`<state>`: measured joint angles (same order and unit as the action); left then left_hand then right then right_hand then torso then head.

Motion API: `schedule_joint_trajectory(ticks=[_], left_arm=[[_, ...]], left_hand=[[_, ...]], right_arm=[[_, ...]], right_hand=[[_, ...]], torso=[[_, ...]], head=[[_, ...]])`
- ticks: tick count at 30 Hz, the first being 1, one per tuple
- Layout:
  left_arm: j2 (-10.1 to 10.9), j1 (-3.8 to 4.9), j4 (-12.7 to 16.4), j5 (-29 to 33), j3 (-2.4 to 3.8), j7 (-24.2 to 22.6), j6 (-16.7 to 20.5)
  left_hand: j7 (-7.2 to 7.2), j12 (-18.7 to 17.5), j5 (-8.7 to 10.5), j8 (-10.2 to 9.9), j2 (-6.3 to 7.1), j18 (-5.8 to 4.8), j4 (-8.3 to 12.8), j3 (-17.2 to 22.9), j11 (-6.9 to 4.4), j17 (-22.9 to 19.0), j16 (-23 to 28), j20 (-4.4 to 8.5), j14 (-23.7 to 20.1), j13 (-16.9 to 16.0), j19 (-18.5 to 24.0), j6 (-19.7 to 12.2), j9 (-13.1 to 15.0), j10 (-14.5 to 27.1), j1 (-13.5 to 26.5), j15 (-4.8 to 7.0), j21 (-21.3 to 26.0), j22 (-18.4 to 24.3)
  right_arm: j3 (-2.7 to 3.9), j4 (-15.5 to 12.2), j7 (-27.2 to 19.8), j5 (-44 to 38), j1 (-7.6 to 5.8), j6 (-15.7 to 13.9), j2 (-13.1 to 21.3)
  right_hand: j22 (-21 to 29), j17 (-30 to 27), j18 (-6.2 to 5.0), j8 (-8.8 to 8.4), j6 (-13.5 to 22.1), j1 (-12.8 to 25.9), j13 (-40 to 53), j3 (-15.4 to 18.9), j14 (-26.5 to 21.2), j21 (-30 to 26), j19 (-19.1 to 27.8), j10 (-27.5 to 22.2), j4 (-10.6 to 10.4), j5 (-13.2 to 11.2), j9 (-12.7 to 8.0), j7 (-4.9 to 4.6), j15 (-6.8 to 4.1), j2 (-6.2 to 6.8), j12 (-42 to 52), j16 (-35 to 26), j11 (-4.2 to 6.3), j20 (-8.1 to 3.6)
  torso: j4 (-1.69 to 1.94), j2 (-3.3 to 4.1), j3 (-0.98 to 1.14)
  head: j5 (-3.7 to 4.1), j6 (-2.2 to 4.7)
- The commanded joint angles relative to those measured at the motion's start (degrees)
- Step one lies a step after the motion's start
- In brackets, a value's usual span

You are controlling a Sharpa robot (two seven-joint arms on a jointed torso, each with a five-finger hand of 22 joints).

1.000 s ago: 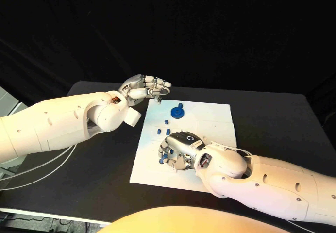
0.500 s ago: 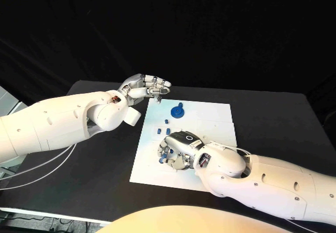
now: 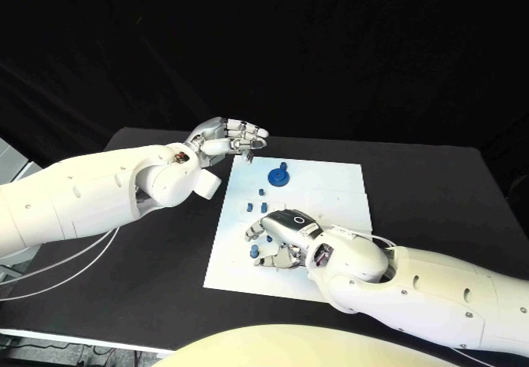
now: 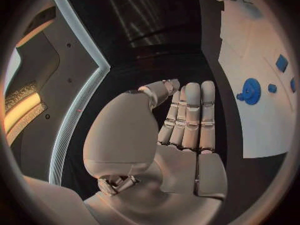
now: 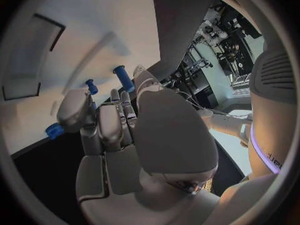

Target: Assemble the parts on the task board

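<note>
A black table (image 3: 441, 191) stands before a black cloth backdrop (image 3: 331, 61) that hangs in soft folds and takes up the whole upper part of the head view. At the table's near left corner, pale cables (image 3: 55, 271) loop past its edge. The right wrist view catches a dim room with cluttered equipment (image 5: 209, 40) beyond the table.

Head camera looked steeply down on the black table (image 3: 441, 191). Each wrist camera sat close behind its own hand, facing along the fingers. All three views shared the white task board (image 3: 319, 191) (image 4: 250, 65) (image 5: 106, 30).
</note>
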<state>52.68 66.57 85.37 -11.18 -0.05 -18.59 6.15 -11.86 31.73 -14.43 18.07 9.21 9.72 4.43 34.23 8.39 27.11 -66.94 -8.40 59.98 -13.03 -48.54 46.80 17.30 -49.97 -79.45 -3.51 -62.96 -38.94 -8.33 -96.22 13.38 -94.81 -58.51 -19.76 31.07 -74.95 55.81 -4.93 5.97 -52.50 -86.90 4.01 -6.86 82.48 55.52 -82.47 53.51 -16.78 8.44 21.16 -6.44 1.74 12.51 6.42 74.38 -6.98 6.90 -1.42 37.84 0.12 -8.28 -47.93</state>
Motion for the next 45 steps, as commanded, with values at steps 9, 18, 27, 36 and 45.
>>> schedule_joint_trajectory(ticks=[9, 18, 27, 36, 45], left_arm=[[-0.02, 0.06, -0.07, -0.10, 0.05, -0.18, -1.03], [0.53, 0.06, 0.07, -0.06, 0.03, -0.11, -1.05], [1.41, 0.05, 0.06, 0.05, -0.08, -0.03, -0.88], [1.49, 0.01, 0.22, 0.16, -0.19, -0.04, -0.99], [1.63, -0.02, 0.31, 0.21, -0.25, -0.07, -1.03]], left_hand=[[-0.68, 0.19, -0.29, 0.00, -0.14, 0.96, 0.19, 0.22, -0.05, 0.05, -0.27, -0.42, -0.23, 0.08, -0.17, -0.45, 0.08, 0.31, 0.25, -0.08, 0.31, 0.10], [-0.70, 0.26, -0.29, 0.02, -0.12, 0.96, 0.17, 0.22, -0.02, 0.05, -0.26, -0.44, -0.29, 0.10, -0.14, -0.56, 0.09, 0.47, 0.34, -0.11, 0.34, 0.13], [-0.71, 0.33, -0.29, 0.04, -0.13, 0.95, 0.11, 0.21, -0.01, 0.05, -0.27, -0.46, -0.30, 0.11, -0.13, -0.60, 0.10, 0.53, 0.43, -0.13, 0.37, 0.16], [-0.71, 0.33, -0.29, 0.04, -0.13, 0.95, 0.11, 0.21, -0.01, 0.05, -0.27, -0.46, -0.30, 0.11, -0.13, -0.60, 0.10, 0.53, 0.43, -0.13, 0.37, 0.16], [-0.71, 0.44, -0.29, 0.10, -0.14, 0.95, 0.06, 0.21, -0.01, 0.06, -0.29, -0.48, -0.32, 0.12, -0.12, -0.63, 0.12, 0.58, 0.52, -0.15, 0.40, 0.20]], right_arm=[[0.32, -3.72, -2.73, 1.97, 0.09, -8.02, 5.00], [1.13, -8.71, -2.90, 19.64, -3.39, -8.94, 16.36], [1.32, -13.69, 2.28, 31.29, -5.45, -4.89, 29.27], [0.91, -15.49, 9.59, 29.11, -4.69, -2.81, 33.72], [0.82, -16.10, 15.04, 23.56, -2.50, -3.15, 33.07]], right_hand=[[0.99, -1.14, -1.73, -0.69, 0.98, -1.08, -0.14, 1.38, -1.12, -5.40, 1.45, -2.37, -0.10, 1.62, -0.34, 0.03, 0.17, 0.30, 1.00, -0.57, -0.27, 0.23], [0.74, 0.19, -1.39, 0.81, -1.73, 2.32, 3.31, -0.67, -0.68, -3.91, 0.34, 12.34, 0.12, 1.60, -0.23, -2.81, -1.71, -1.79, 12.11, 0.34, 2.20, -1.30], [-8.91, 23.66, 2.10, 11.57, 0.20, 9.98, 75.98, 5.12, 5.67, 17.72, -4.99, 30.27, 0.06, 3.64, 3.25, -0.61, -3.93, -4.46, 77.39, 11.71, 4.64, -3.37], [-13.74, 31.79, 4.14, 16.57, -1.41, 15.94, 84.95, 8.78, 7.07, 30.22, -6.87, 35.73, -0.13, 3.00, 4.56, 0.50, -4.27, -4.31, 82.91, 14.87, 5.48, -3.68], [-14.43, 32.61, 4.52, 17.67, -2.16, 17.87, 85.22, 9.47, 7.21, 32.31, -7.18, 35.92, -0.20, 1.69, 5.23, 0.98, -4.60, -3.81, 83.06, 15.14, 5.89, -3.96]], torso=[[-0.19, -0.11, 0.02], [-0.73, -0.35, -0.03], [-1.27, -0.56, -0.02], [-1.81, -0.82, 0.00], [-1.55, -0.73, -0.12]], head=[[0.88, 0.66], [4.92, 2.26], [7.23, 2.73], [7.15, 2.05], [7.22, 1.52]])
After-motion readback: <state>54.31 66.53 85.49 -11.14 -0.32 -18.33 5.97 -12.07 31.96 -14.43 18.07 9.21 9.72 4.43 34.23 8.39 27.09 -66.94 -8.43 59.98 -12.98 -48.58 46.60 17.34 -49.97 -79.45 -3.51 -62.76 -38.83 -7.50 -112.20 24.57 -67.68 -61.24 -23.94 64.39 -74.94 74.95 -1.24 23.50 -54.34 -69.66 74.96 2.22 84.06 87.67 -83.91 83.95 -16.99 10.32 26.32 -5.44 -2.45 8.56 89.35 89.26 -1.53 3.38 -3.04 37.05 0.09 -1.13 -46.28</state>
